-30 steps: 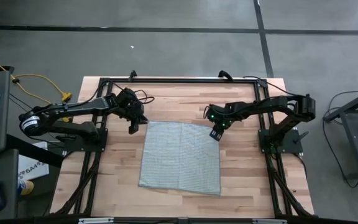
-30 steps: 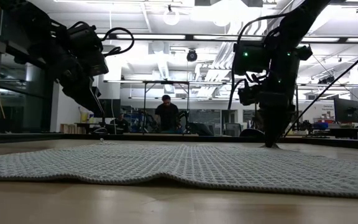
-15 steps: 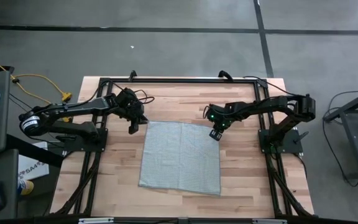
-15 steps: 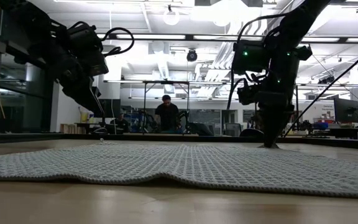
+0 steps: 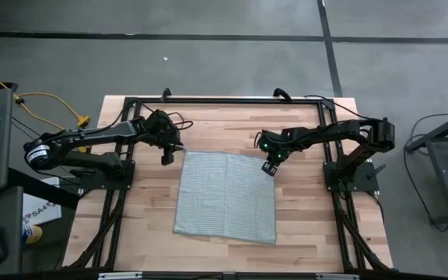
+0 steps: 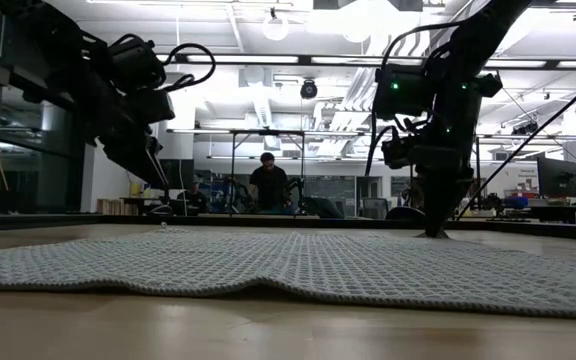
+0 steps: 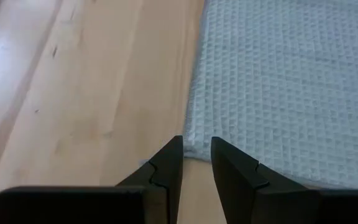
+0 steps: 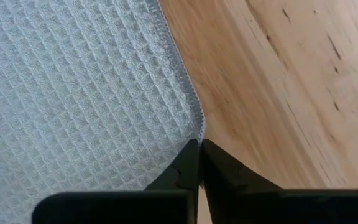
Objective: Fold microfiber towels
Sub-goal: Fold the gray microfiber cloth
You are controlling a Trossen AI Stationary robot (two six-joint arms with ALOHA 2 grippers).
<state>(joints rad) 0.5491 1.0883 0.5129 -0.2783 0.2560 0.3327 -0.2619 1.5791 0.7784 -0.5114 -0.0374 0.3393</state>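
My right tool [image 8: 199, 144] pinches the far right corner of the pale grey-blue waffle-textured towel [image 5: 225, 196], flat on the wooden worktop [image 5: 309, 210]. My left tool [image 7: 196, 144] hovers slightly parted at the far left corner.

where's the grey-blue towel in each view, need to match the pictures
High view: pale grey-blue waffle-textured microfiber towel lies flat mid-table.
Low view: it spans the foreground.
Left wrist view: it fills the upper right.
Right wrist view: it fills the left.
Shared landmark: the corner at the right end effector, also in the high view.
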